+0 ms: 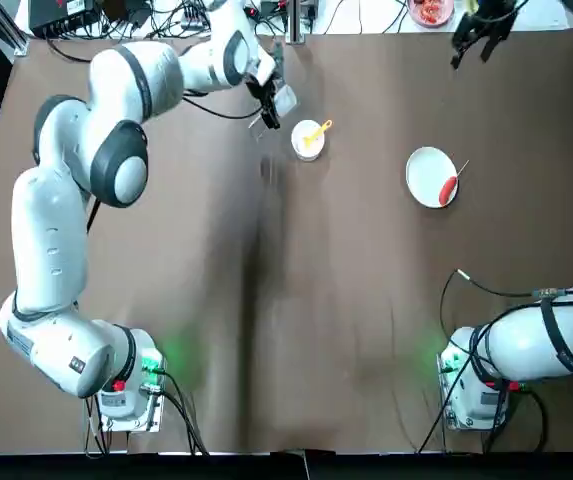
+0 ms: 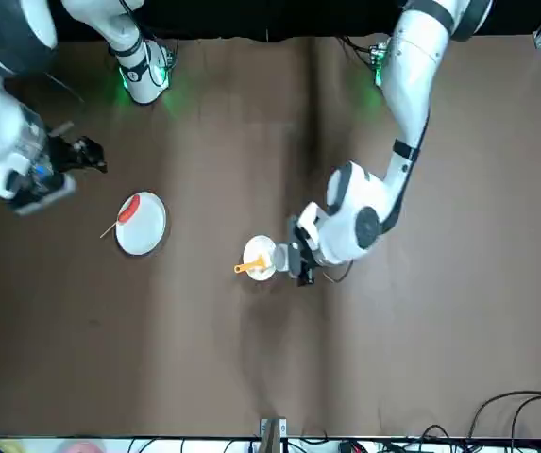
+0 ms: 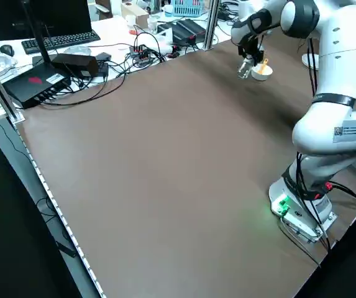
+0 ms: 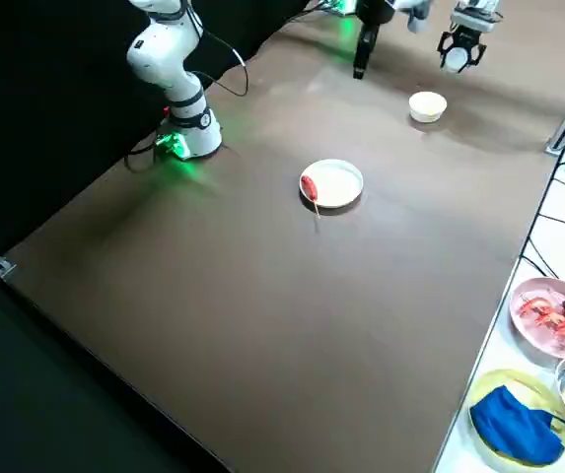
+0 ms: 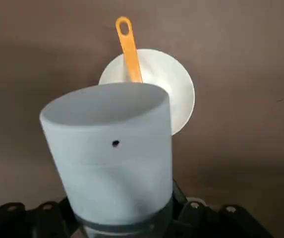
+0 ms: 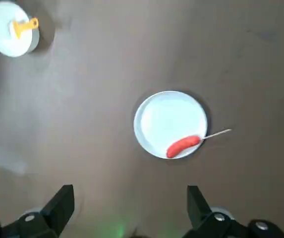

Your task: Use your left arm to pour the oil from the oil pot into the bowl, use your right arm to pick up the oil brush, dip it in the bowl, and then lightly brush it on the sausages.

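1. We have our left gripper (image 1: 269,103) far out over the tabletop (image 1: 266,300), its jaws clamped on the oil pot (image 5: 113,158).
2. The oil pot fills about a third of our left wrist view as a pale cylinder, and from overhead it looks tipped toward the bowl (image 1: 307,139).
3. The bowl sits on the tabletop just beyond the left jaws, on the far side of the pot from them; whether pot and bowl touch we cannot tell.
4. The oil brush (image 1: 318,130) rests in the bowl, with its yellow-orange handle sticking out over the rim on the side away from the left jaws.
5. We cannot tell whether any oil is running out of the pot.
6. Our right gripper (image 1: 483,28) hangs high above the tabletop, with its jaws spread apart and holding nothing.
7. The plate (image 6: 154,119) lies on the tabletop below the right jaws, well apart from them.
8. The sausage (image 6: 183,146), red and on a thin stick, lies near the plate's rim, and the stick pokes out past the edge.
9. The bowl with the brush stands well apart from the right jaws, off beyond the plate.
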